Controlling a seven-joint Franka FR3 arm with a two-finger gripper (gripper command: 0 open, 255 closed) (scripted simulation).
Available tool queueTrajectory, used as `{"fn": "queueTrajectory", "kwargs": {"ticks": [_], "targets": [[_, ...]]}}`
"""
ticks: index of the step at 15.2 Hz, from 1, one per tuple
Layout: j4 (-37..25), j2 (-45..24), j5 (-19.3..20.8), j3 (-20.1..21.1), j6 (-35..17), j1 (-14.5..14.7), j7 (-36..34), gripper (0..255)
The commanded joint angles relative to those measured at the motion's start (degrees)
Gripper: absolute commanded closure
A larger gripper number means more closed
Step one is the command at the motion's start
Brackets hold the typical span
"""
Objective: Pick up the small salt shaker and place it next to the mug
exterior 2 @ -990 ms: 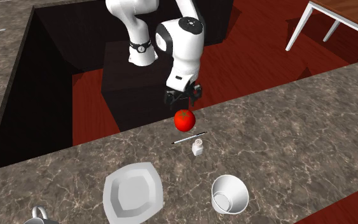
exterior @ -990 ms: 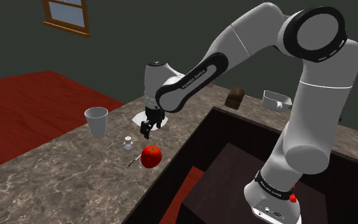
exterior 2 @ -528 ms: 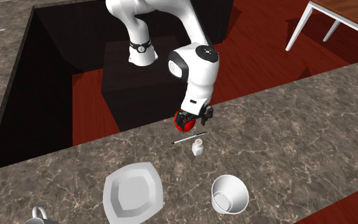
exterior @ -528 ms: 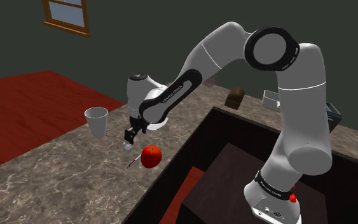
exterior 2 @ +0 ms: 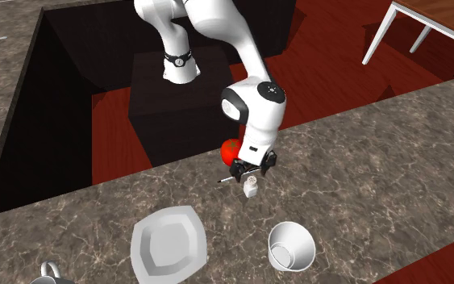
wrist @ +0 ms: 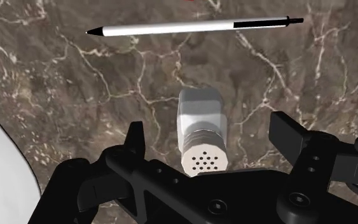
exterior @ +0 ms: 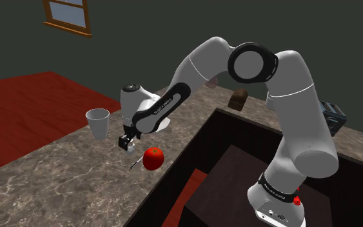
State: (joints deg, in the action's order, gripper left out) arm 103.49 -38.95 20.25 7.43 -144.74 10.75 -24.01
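The gripper [wrist: 210,130] hangs wide open over the salt shaker [wrist: 200,118], one finger either side, apparently not touching it; a pen [wrist: 190,27] lies just beyond.

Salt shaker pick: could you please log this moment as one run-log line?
phase: pre-grasp | gripper: open, straddling salt shaker, not touching | salt shaker: upright on counter, near pen
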Motion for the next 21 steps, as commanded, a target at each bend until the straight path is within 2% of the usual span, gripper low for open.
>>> {"fn": "queueTrajectory", "kwargs": {"ticks": [1,3,11,12,21], "targets": [[-1.0,-1.6,0.3,-0.3,-0.6,0.2,-0.1,0],[-1.8,-3.3,0.6,-0.7,-1.6,0.3,-0.3,0],[-1.8,-3.3,0.6,-0.7,-1.6,0.3,-0.3,0],[-1.8,-3.3,0.6,-0.7,-1.6,0.3,-0.3,255],[-1.8,-3.3,0.6,-0.7,-1.6,0.3,-0.3,255]]}}
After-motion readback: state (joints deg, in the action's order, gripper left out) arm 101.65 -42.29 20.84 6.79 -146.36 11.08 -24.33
